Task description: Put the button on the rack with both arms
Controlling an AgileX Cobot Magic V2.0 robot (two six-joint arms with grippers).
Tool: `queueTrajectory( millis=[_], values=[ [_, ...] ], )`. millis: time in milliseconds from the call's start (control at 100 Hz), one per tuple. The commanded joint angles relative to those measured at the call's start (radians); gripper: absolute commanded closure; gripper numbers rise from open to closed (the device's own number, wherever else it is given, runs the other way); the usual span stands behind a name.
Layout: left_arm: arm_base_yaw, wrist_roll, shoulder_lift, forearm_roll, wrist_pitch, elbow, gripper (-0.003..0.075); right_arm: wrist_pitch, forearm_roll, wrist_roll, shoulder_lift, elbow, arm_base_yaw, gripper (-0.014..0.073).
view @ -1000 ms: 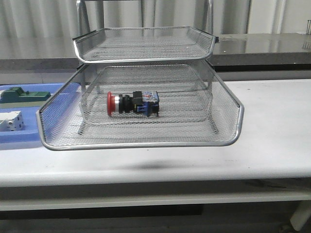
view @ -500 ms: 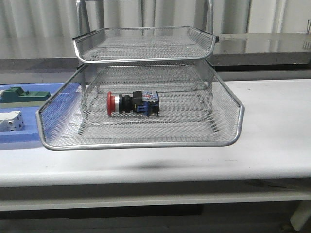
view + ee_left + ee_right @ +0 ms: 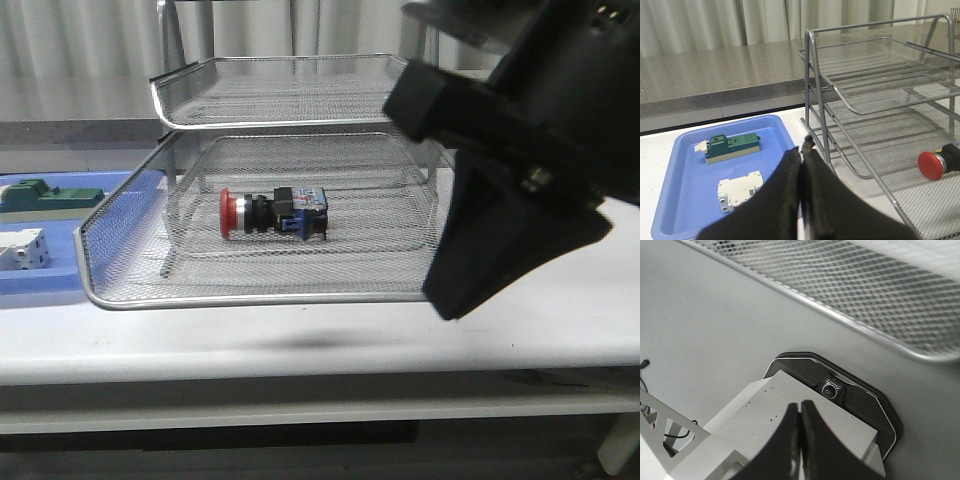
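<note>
The button [image 3: 272, 214] lies on its side in the lower wide tray of the silver wire rack [image 3: 300, 297], its red head pointing left. It also shows in the left wrist view [image 3: 932, 165], at the edge of the rack [image 3: 865, 105]. My left gripper [image 3: 804, 150] is shut and empty, beside the rack's left leg and apart from the button. My right arm [image 3: 520, 160] looms close and dark over the rack's right side in the front view. My right gripper [image 3: 800, 407] is shut and empty, in front of the rack's rim [image 3: 865, 295].
A flat blue tray [image 3: 60, 285] lies left of the rack with a green block [image 3: 50, 197] and a white block [image 3: 22, 250]; the left wrist view shows the tray [image 3: 685, 190] too. A white mount with a black lens housing [image 3: 830, 388] lies under my right gripper.
My right arm has come into the front view from the right and now covers the rack's right side. The button and the rack have not moved.
</note>
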Motion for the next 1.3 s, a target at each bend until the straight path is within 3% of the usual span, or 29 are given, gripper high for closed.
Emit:
queueTrajectory(
  millis=[0, 270, 750, 1070, 1290],
  values=[
    [0.004, -0.01, 0.008, -0.014, -0.078, -0.028, 0.0741, -0.08, 0.044, 0.002, 0.014, -0.03, 0.033, 0.066],
    [0.004, -0.01, 0.008, -0.014, -0.078, -0.028, 0.0741, -0.239, 0.053, 0.002, 0.142, -0.03, 0.125, 0.066],
    [0.004, -0.01, 0.008, -0.014, -0.078, -0.028, 0.0741, -0.482, 0.038, 0.001, 0.208, -0.032, 0.134, 0.066],
    [0.004, -0.01, 0.008, -0.014, -0.078, -0.028, 0.0741, -0.491, -0.048, 0.0, 0.301, -0.147, 0.111, 0.066],
    [0.004, -0.01, 0.008, -0.014, -0.078, -0.028, 0.0741, -0.484, -0.087, 0.0, 0.383, -0.291, 0.033, 0.066]
  ],
)
